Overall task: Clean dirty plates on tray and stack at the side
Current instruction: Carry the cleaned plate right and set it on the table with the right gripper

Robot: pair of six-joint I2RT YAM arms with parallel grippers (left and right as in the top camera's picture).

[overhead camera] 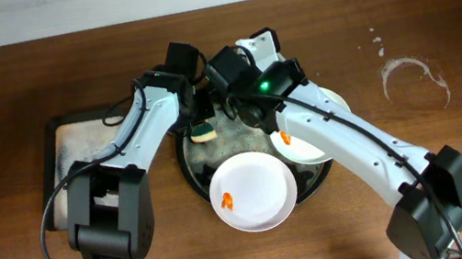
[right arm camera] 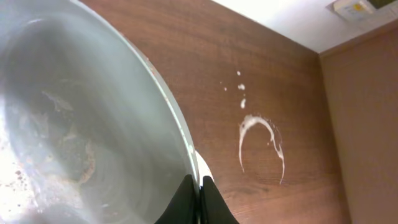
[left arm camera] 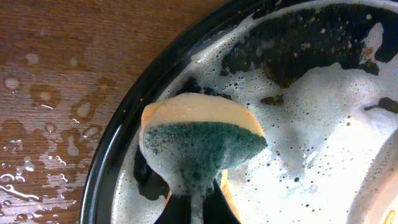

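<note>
The left fingers [left arm camera: 183,211] are clamped on a soapy green-and-yellow sponge [left arm camera: 199,140], over the foamy black tray [left arm camera: 124,118]. The right fingers [right arm camera: 214,202] pinch the rim of the grey-blue plate [right arm camera: 81,124] (its face streaked with residue). The whitish ring stain [right arm camera: 261,143] lies on the bench [right arm camera: 186,62] well beyond them. An orange-smeared white plate [overhead camera: 253,191] sits in the tray.

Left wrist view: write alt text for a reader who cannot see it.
A foamy sponge, yellow with a green scouring face, is held in the left gripper over the sudsy black tray. Wet brown tabletop shows at left.
</note>
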